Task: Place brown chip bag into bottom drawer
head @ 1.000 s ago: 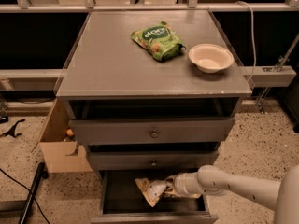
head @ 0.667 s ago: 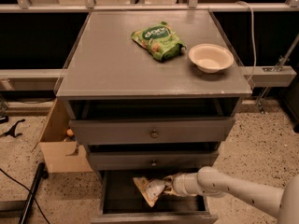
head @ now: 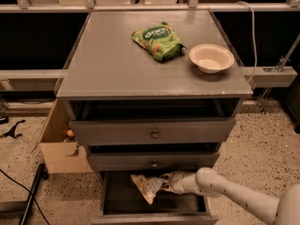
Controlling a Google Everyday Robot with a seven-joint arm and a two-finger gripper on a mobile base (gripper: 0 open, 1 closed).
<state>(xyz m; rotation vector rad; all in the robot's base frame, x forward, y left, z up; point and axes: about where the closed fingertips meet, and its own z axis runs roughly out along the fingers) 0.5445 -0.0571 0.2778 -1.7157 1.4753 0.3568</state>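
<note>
The brown chip bag point(head: 146, 187) is crumpled, brown and tan with a white panel. It sits inside the open bottom drawer point(head: 154, 215), at the left-middle of its dark interior. My gripper point(head: 165, 181) reaches into that drawer from the right on a white arm and is at the bag's right edge, touching it. The upper part of the bag is in view below the middle drawer's front.
A green snack bag point(head: 158, 41) and a white bowl point(head: 211, 57) lie on the grey cabinet top point(head: 112, 69). Two shallower drawers with round knobs point(head: 153, 134) sit above. A cardboard box point(head: 58, 149) stands on the floor to the left, with a black cable nearby.
The gripper and the bag have shifted slightly left and deeper into the bottom drawer.
</note>
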